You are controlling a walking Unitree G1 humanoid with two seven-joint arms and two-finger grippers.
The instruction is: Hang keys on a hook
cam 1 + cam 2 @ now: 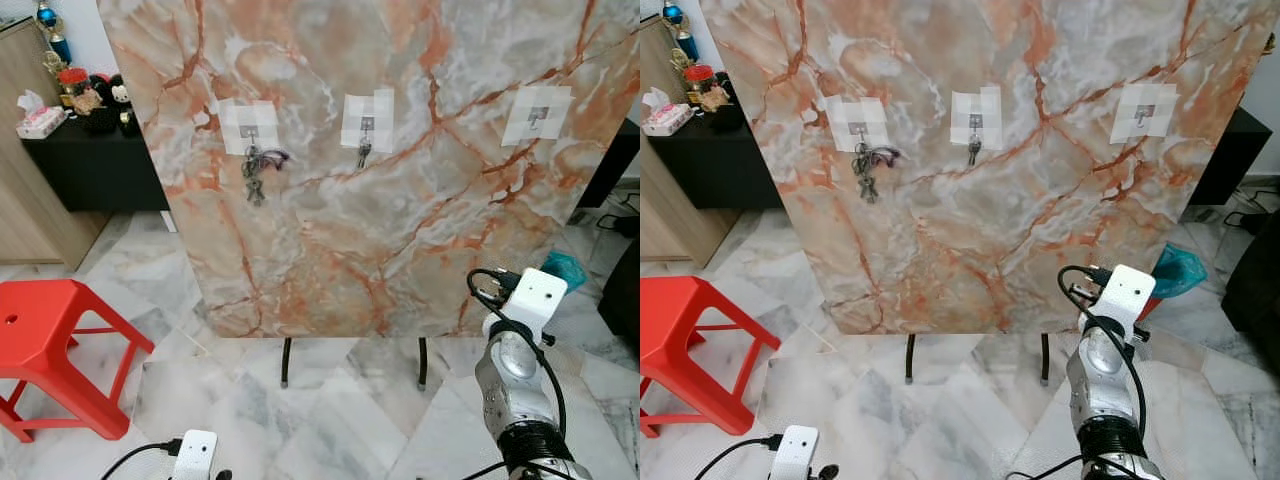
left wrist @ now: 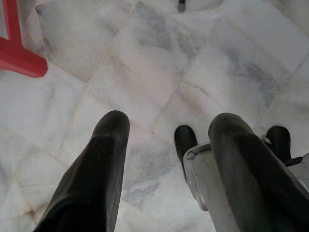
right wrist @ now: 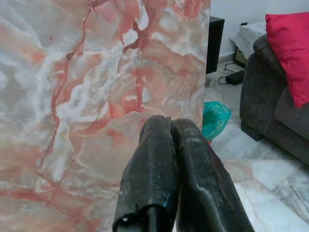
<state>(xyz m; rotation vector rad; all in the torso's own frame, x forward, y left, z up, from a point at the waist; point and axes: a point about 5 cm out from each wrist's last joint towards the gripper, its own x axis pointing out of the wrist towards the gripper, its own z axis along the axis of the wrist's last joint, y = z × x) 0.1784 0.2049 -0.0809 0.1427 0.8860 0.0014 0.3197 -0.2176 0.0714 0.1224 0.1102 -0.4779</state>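
Ahead stands a marbled board [image 1: 380, 200], upright on two thin dark legs [image 1: 286, 362] over a pale marble floor [image 1: 330, 420]. Fixed across its upper part, three hooks on white pads: left hook [image 1: 248, 128], middle hook [image 1: 367, 124], right hook [image 1: 538, 116]. Hanging from the left hook, a bunch of keys [image 1: 256, 170] with a purplish tag; from the middle hook, a smaller set of keys [image 1: 363, 153]; on the right hook, nothing. So two sets of keys up, one hook bare.

To the left of the board, a black cabinet [image 1: 95, 165] against the wall, loaded with small things: a tissue box [image 1: 40, 120], soft toys [image 1: 112, 102] and ornaments too small to tell apart. Nearer, on the left, one red stool [image 1: 50, 345]. To the right, behind the board's edge, a teal bag [image 1: 566, 268] on the floor, and in the right wrist view a dark sofa [image 3: 275, 106] with a red cushion [image 3: 289, 48].

Raised low on the right, the right arm [image 1: 520, 380], well below the bare hook. Right gripper [image 3: 169, 140] aimed at the board's lower right part, fingers pressed together with nothing seen between them. Low at the left, the left gripper [image 2: 169, 140] pointing down at the floor, fingers wide apart and holding nothing, a corner of the stool off to one side.
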